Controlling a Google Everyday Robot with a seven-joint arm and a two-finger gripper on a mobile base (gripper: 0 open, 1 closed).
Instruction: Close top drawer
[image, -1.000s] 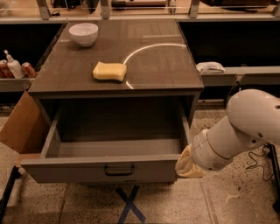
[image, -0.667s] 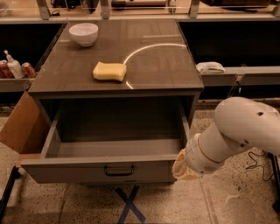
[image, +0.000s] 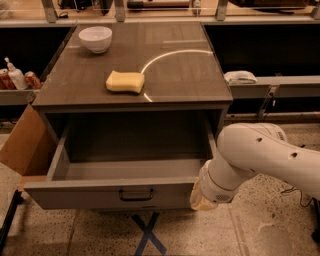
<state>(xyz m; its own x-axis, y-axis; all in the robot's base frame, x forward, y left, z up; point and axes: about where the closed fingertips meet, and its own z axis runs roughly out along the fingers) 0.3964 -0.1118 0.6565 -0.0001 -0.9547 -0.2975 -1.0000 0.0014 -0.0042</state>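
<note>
The top drawer (image: 80, 195) stands pulled far out from under the table (image: 180, 80), and the gripper (image: 201, 196) sits low at the right end of its front, probably placed to push it shut, though its grip cannot be told.

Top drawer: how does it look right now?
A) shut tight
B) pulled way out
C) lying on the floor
B: the top drawer sticks far out from under the cabinet, so you can see down inside it. The gripper is at the drawer's right front corner.
</note>
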